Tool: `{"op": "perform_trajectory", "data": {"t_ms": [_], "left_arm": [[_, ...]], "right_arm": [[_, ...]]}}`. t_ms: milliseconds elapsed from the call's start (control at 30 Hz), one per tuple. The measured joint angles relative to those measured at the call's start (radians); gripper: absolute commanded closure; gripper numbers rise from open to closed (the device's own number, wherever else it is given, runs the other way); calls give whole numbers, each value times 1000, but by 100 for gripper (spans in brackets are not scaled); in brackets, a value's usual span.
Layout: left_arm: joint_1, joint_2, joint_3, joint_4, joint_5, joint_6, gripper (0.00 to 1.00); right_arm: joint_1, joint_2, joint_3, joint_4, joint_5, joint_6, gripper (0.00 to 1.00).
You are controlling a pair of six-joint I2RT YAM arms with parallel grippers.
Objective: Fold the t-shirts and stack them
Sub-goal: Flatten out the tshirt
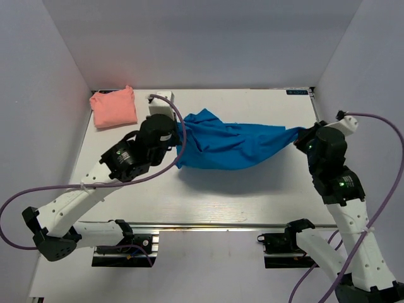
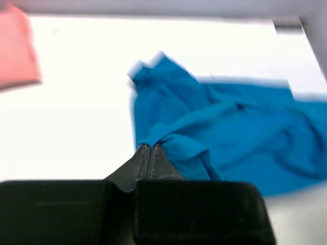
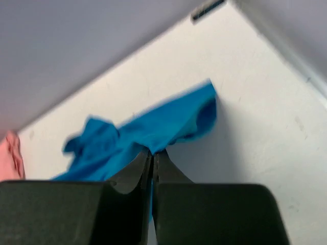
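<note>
Left gripper (image 2: pixel 149 149) and right gripper (image 3: pixel 152 154) are clamped on the blue t-shirt (image 1: pixel 233 145), stretched between them for spreading; next it should be laid flat on the tabletop (image 1: pixel 221 202) below.

You see a white surface (image 1: pixel 252 196) enclosed by pale grey walls (image 1: pixel 208 44), with a small dark label (image 1: pixel 298 92) at its upper-right edge.

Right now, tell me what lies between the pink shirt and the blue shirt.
Top view: the left arm's wrist and its white box stand between the pink shirt and the blue shirt.
</note>
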Motion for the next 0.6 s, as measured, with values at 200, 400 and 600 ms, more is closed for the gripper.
{"op": "perform_trajectory", "data": {"t_ms": [200, 400, 600], "left_arm": [[0, -21, 131, -43, -254, 15, 100], [0, -79, 154, 39, -328, 180, 100], [0, -80, 289, 150, -286, 344, 100]], "right_arm": [[0, -1, 166, 5, 208, -64, 100], [0, 21, 325, 14, 272, -178, 100], [0, 80, 542, 42, 152, -307, 100]]}}
